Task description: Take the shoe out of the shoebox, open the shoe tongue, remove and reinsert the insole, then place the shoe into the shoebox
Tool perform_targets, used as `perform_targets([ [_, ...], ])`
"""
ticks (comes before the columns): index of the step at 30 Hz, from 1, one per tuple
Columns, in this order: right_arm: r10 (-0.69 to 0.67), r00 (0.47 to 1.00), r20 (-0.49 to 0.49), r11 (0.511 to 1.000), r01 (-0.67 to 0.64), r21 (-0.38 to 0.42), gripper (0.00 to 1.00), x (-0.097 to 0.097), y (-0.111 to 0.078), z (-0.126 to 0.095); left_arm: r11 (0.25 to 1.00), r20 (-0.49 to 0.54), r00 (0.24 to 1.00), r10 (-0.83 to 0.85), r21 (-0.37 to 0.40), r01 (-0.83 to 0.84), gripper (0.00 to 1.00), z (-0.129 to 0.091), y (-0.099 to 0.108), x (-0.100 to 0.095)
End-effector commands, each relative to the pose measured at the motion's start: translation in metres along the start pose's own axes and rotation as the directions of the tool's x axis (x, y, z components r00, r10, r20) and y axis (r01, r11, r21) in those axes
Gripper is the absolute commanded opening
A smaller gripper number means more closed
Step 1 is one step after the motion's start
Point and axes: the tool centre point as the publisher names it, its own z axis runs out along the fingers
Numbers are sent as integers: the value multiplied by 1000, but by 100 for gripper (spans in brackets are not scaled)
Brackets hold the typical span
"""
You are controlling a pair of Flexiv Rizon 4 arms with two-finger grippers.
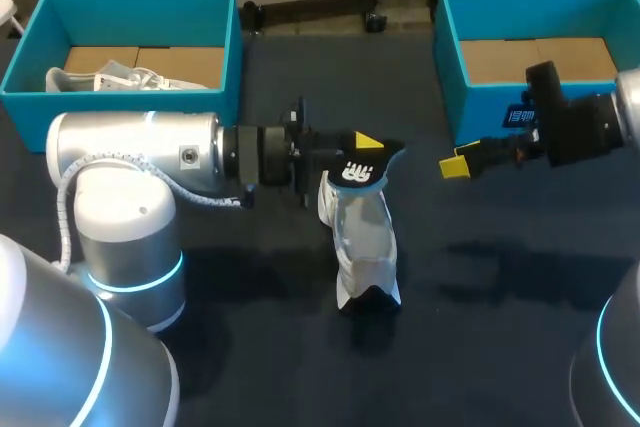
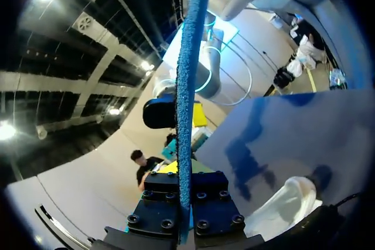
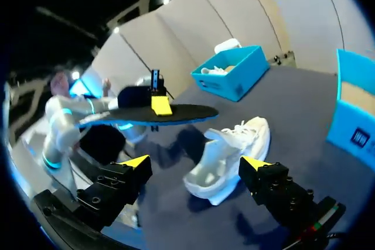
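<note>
A white shoe [image 1: 366,247] lies on the dark table, its opening toward the near side. Just above the shoe hangs a black insole [image 1: 364,170] with a white logo, and my left gripper [image 1: 368,141] is shut on it. The left wrist view shows the insole [image 2: 186,86] edge-on between the closed fingers, with the shoe [image 2: 287,206] below. My right gripper [image 1: 455,165] hovers open to the right of the insole. In its own view the right gripper [image 3: 195,165] faces the shoe [image 3: 231,153], with the insole [image 3: 158,114] flat above and beyond it.
A teal shoebox [image 1: 545,107] with a cardboard floor stands at the back right, close behind my right gripper. A second teal box [image 1: 130,107] at the back left holds another white shoe [image 1: 115,77]. Bare table lies in front of the shoe.
</note>
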Motion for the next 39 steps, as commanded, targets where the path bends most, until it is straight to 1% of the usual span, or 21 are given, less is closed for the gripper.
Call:
perform_targets([
  [1, -154, 982, 109, 988, 150, 43, 100, 5, -4, 4, 999, -26, 999, -38, 16, 38, 0, -15, -6, -2],
  [3, -219, 969, 118, 975, 214, 52, 100, 4, -7, 5, 997, -31, 997, -67, 40, 68, 0, -20, -11, -2],
  [4, -225, 966, 127, 973, 216, 77, 100, 3, -8, 5, 995, -36, 996, -80, 48, 82, 0, -21, -13, -2],
  [5, -275, 953, 129, 959, 262, 111, 100, 3, -10, 7, 992, -37, 993, -109, 64, 111, 0, -23, -16, -2],
  [7, -302, 945, 126, 947, 282, 157, 100, 4, -13, 9, 986, -49, 989, -141, 83, 144, 0, -25, -20, -2],
  [8, -328, 936, 127, 937, 305, 172, 100, 5, -14, 12, 981, -55, 984, -169, 87, 174, 0, -25, -21, -1],
  [10, -351, 929, 120, 919, 317, 234, 100, 1, -19, 17, 973, -67, 976, -205, 91, 211, 0, -26, -22, 1],
  [14, -351, 929, 120, 919, 317, 234, 100, 1, -19, 17, 961, -96, 963, -252, 95, 261, 0, -28, -21, 9],
  [19, -351, 929, 120, 919, 317, 234, 100, 1, -19, 17, 958, -94, 960, -263, 89, 271, 0, -28, -21, 17],
  [25, -351, 929, 120, 919, 317, 234, 100, 1, -19, 17, 961, -73, 962, -263, 69, 268, 0, -32, -22, 30],
  [30, -351, 929, 120, 919, 317, 234, 100, 1, -19, 17, 960, -11, 962, -273, 56, 273, 0, -35, -21, 37],
  [31, -383, 916, 119, 901, 342, 266, 100, 0, -19, 16, 959, -3, 960, -278, 55, 278, 0, -34, -20, 39],
  [32, -397, 906, 144, 894, 346, 286, 100, -3, -20, 17, 958, 6, 959, -282, 52, 281, 0, -34, -19, 41],
  [33, -437, 887, 149, 878, 385, 284, 100, -5, -20, 16, 958, 6, 959, -283, 51, 282, 0, -33, -19, 43],
  [34, -457, 878, 141, 857, 392, 334, 100, -6, -21, 17, 956, 12, 957, -290, 51, 289, 0, -32, -18, 45],
  [35, -483, 860, 161, 841, 405, 360, 100, -7, -21, 17, 954, 11, 955, -295, 52, 294, 0, -31, -18, 48],
  [36, -488, 859, 157, 829, 399, 392, 100, -8, -21, 17, 953, 19, 954, -299, 52, 298, 0, -30, -18, 50],
  [37, -513, 842, 166, 809, 409, 423, 100, -9, -21, 17, 953, 22, 954, -299, 50, 298, 0, -29, -17, 51],
  [39, -547, 821, 163, 784, 435, 444, 100, -10, -22, 18, 954, 38, 954, -298, 44, 297, 0, -28, -15, 54],
])
